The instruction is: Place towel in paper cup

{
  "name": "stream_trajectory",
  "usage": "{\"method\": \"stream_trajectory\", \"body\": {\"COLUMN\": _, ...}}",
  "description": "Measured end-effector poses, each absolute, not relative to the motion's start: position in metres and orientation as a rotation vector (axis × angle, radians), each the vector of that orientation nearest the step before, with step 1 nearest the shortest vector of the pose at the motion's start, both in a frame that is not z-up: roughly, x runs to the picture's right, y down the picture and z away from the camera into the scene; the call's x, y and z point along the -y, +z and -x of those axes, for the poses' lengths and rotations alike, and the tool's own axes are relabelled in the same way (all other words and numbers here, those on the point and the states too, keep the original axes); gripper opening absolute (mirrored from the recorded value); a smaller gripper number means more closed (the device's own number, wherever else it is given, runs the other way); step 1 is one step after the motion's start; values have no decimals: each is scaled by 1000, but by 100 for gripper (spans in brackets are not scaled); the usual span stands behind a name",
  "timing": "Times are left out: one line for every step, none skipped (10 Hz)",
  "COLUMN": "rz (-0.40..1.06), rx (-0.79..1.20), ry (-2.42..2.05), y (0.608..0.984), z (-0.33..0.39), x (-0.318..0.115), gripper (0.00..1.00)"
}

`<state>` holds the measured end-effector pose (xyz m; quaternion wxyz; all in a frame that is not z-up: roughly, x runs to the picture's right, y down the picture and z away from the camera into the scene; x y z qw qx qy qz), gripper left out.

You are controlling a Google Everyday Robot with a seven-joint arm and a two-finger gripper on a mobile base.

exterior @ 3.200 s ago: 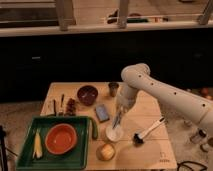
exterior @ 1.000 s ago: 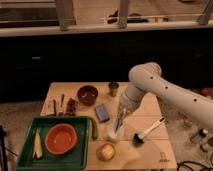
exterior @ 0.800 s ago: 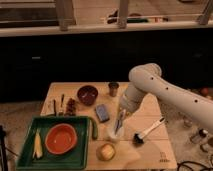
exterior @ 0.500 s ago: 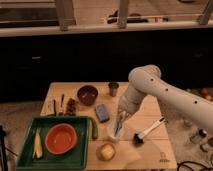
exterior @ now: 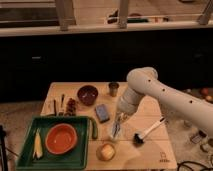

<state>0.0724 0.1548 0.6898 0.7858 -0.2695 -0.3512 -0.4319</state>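
Hanging down over the middle of the wooden tabletop (exterior: 150, 107), the end effector (exterior: 119, 119) is seen at the end of the white arm (exterior: 160, 95), which bends in from the right. The towel (exterior: 116, 129) is at its opening jaws, and hangs below the tip into the pale paper cup on the tabletop. Whether the lower end of the towel touches the bottom of the cup can't really be told. A grey metal cup (exterior: 114, 89) is parked near the back edge, behind the end effector and apart from it.

Other stuff that can be made out: a dark bowl (exterior: 87, 94) just left of the metal cup, a blue sponge (exterior: 102, 112) just left of the towel, a brush (exterior: 148, 131) with a white handle lying to the right, a round yellowish item (exterior: 106, 151) near the front edge, and a green tray (exterior: 80, 157) at front left with an orange plate (exterior: 61, 138) and a yellow piece (exterior: 37, 145) in it.
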Motion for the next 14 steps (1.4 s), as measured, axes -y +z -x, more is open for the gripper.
{"method": "stream_trajectory", "body": {"rz": 585, "rx": 763, "ry": -928, "y": 692, "z": -73, "x": -157, "gripper": 41}}
{"method": "stream_trajectory", "body": {"rz": 586, "rx": 770, "ry": -928, "y": 694, "z": -72, "x": -158, "gripper": 52}}
{"method": "stream_trajectory", "body": {"rz": 587, "rx": 776, "ry": -927, "y": 696, "z": -72, "x": -159, "gripper": 62}}
{"method": "stream_trajectory", "body": {"rz": 588, "rx": 780, "ry": -925, "y": 697, "z": -73, "x": -160, "gripper": 70}}
{"method": "stream_trajectory", "body": {"rz": 589, "rx": 785, "ry": -922, "y": 698, "z": -73, "x": -162, "gripper": 78}}
{"method": "stream_trajectory", "body": {"rz": 589, "rx": 788, "ry": -921, "y": 698, "z": -73, "x": -162, "gripper": 80}}
{"method": "stream_trajectory", "body": {"rz": 590, "rx": 789, "ry": -918, "y": 698, "z": -74, "x": -163, "gripper": 80}}
{"method": "stream_trajectory", "body": {"rz": 590, "rx": 789, "ry": -917, "y": 698, "z": -75, "x": -164, "gripper": 80}}
{"method": "stream_trajectory", "body": {"rz": 590, "rx": 790, "ry": -916, "y": 697, "z": -75, "x": -164, "gripper": 80}}
{"method": "stream_trajectory", "body": {"rz": 589, "rx": 790, "ry": -916, "y": 697, "z": -75, "x": -164, "gripper": 80}}
{"method": "stream_trajectory", "body": {"rz": 585, "rx": 789, "ry": -916, "y": 696, "z": -75, "x": -163, "gripper": 80}}
{"method": "stream_trajectory", "body": {"rz": 582, "rx": 788, "ry": -918, "y": 696, "z": -76, "x": -162, "gripper": 80}}
{"method": "stream_trajectory", "body": {"rz": 579, "rx": 789, "ry": -920, "y": 695, "z": -75, "x": -161, "gripper": 80}}
{"method": "stream_trajectory", "body": {"rz": 576, "rx": 789, "ry": -922, "y": 695, "z": -75, "x": -160, "gripper": 80}}
